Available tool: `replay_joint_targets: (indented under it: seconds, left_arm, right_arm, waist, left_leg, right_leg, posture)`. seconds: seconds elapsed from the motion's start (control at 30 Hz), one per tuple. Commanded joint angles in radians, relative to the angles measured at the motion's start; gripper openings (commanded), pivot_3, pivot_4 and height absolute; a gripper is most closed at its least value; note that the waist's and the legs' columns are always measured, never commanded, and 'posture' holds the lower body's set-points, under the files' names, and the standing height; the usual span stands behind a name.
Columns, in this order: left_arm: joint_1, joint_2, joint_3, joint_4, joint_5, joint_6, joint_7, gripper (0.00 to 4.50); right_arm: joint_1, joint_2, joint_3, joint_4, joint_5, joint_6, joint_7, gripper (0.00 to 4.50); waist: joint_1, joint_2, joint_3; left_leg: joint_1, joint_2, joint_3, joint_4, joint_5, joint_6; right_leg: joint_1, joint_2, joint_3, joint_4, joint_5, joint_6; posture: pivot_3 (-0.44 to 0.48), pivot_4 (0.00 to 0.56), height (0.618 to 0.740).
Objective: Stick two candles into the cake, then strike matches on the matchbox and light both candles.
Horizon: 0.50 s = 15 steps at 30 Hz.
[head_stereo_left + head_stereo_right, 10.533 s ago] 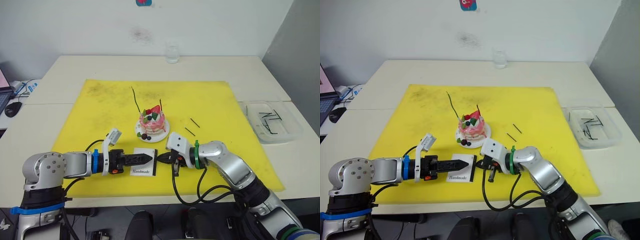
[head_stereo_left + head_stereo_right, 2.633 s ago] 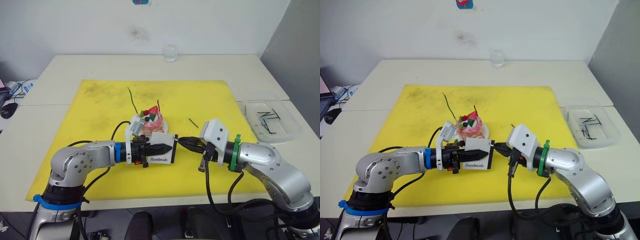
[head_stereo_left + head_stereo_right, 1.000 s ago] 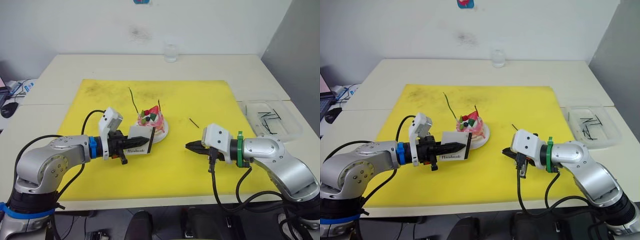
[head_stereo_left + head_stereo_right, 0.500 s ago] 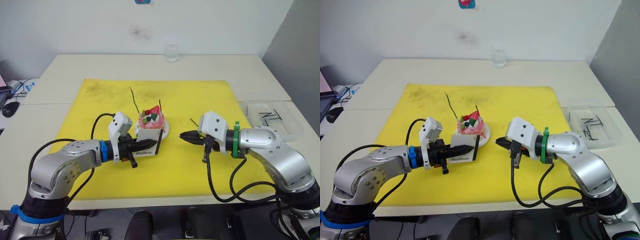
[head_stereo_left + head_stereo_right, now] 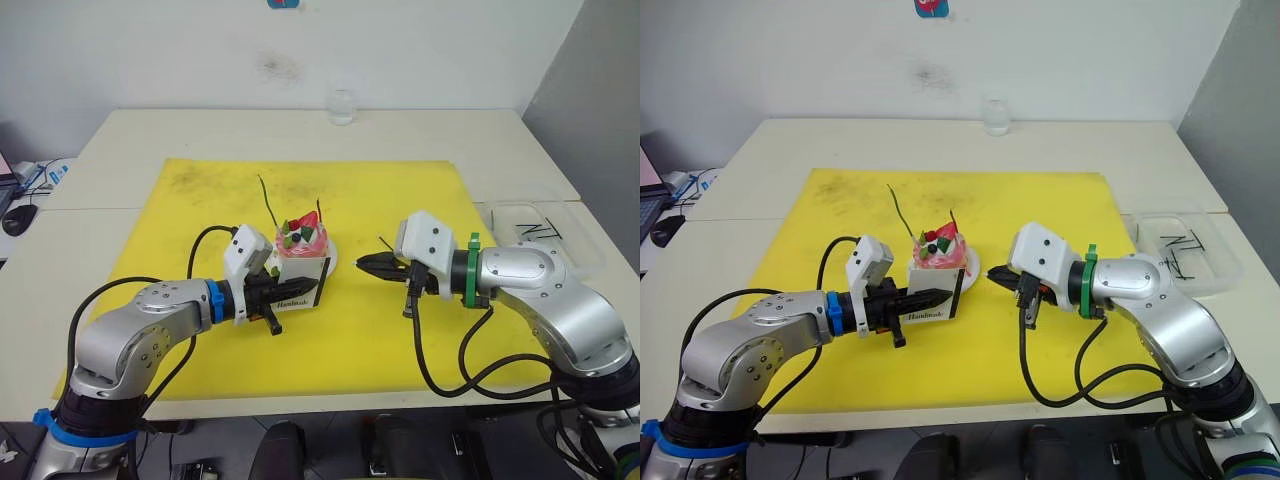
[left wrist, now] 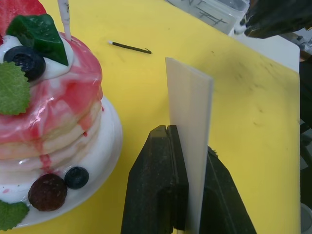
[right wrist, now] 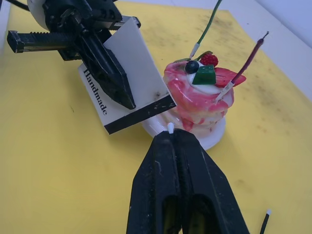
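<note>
Gripping the flat white matchbox [image 5: 932,300] with black "Handmade" script and a black strip along one edge, the left pincer [image 5: 936,298] is clenched on it and holds it on edge, tilted, just in front of the small round pink layered cake [image 5: 941,258]. The box stands close against the cake's small white plate [image 5: 971,266]; whether they touch cannot be told. The right pincer [image 7: 170,137] points at the cake from the cake's right side, its two black fingers [image 7: 157,170] pressed together on a short thin match [image 7: 170,128] whose pale tip pokes out between the fingertips, close to the black strip of the matchbox. Beyond that pincer, to the right of the cake, another short dark match [image 5: 384,244] lies on the yellow mat [image 5: 190,220]. Two thin wavy candles stand in the top of the cake beside its red strawberry: a greenish candle [image 5: 902,211] leaning away to the cake's left and a reddish-brown candle [image 7: 246,61] on its right. Neither shows a flame. Well to the right of the cake, off the mat, a clear plastic tray [image 5: 1220,255] on the pale table [image 5: 1090,145] holds several dark sticks [image 5: 1177,245]. Far behind the cake, at the table's back edge, stands a small clear glass [image 5: 997,116].
</note>
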Motion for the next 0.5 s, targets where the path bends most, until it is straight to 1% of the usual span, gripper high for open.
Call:
replay_joint_targets:
  seconds: [0.03,0.3,0.5]
  left_arm:
    - [-0.028,-0.015,-0.017,-0.021,0.002,-0.022,-0.011,0.0]
    - [-0.056,-0.03,-0.029,-0.006,-0.001,-0.018,-0.021,0.0]
    - [-0.059,-0.026,-0.03,-0.011,-0.011,-0.009,-0.033,0.0]
  right_arm:
    - [-0.033,-0.007,0.028,-0.024,-0.023,-0.032,0.012,0.02]
    - [-0.051,-0.004,0.118,-0.002,-0.09,-0.058,0.02,0.02]
    - [-0.057,0.018,0.141,0.035,-0.14,-0.089,0.007,0.02]
  waist:
    - [0.0,0.0,0.0]
    - [0.0,0.0,0.0]
    - [0.0,0.0,0.0]
  left_leg:
    - [0.0,0.0,0.0,0.0,0.0,0.0]
    - [0.0,0.0,0.0,0.0,0.0,0.0]
    - [0.0,0.0,0.0,0.0,0.0,0.0]
  right_leg:
    - [0.0,0.0,0.0,0.0,0.0,0.0]
    - [0.0,0.001,0.0,0.0,0.0,0.0]
    - [0.0,0.001,0.0,0.0,0.0,0.0]
  posture:
    - [0.0,0.15,0.74]
    - [0.0,0.15,0.74]
    - [0.0,0.15,0.74]
